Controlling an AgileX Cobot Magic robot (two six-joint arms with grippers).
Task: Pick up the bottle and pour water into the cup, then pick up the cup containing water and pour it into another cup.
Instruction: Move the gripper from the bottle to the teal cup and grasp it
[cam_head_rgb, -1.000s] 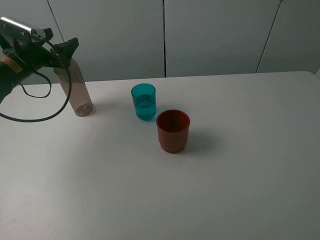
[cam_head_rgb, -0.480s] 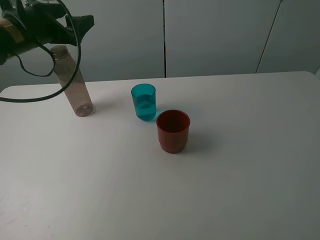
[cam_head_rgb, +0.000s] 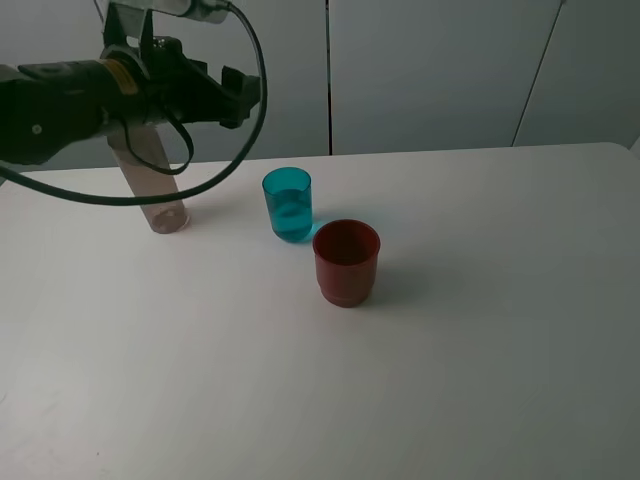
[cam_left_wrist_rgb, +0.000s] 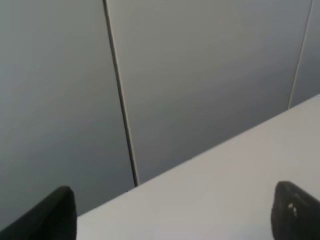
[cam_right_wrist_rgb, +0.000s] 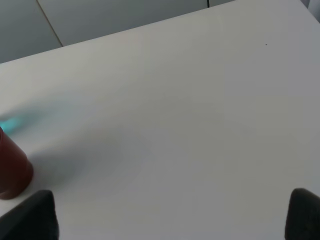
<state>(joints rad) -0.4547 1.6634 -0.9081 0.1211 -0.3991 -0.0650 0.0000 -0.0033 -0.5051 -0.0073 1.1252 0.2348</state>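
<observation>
Three vessels stand on the worktop (cam_head_rgb: 480, 360): the bottle (cam_head_rgb: 155, 195) near the rear left corner, the teal cup (cam_head_rgb: 288, 205) holding water by the middle of the rear edge, and the red cup (cam_head_rgb: 346, 262) just beside it, nearer the front. In front and to the right of the bottle hovers the left gripper (cam_head_rgb: 240, 98), jaws spread and empty. The right gripper (cam_right_wrist_rgb: 172, 215) also gapes, grasping nothing.

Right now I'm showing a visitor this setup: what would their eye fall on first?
The two bright cups near the centre: the teal cup, holding some water, and the red cup just in front of it to the right. Then the black left gripper, open and empty, high at upper left with its looping cable, beside the smoky bottle.
</observation>
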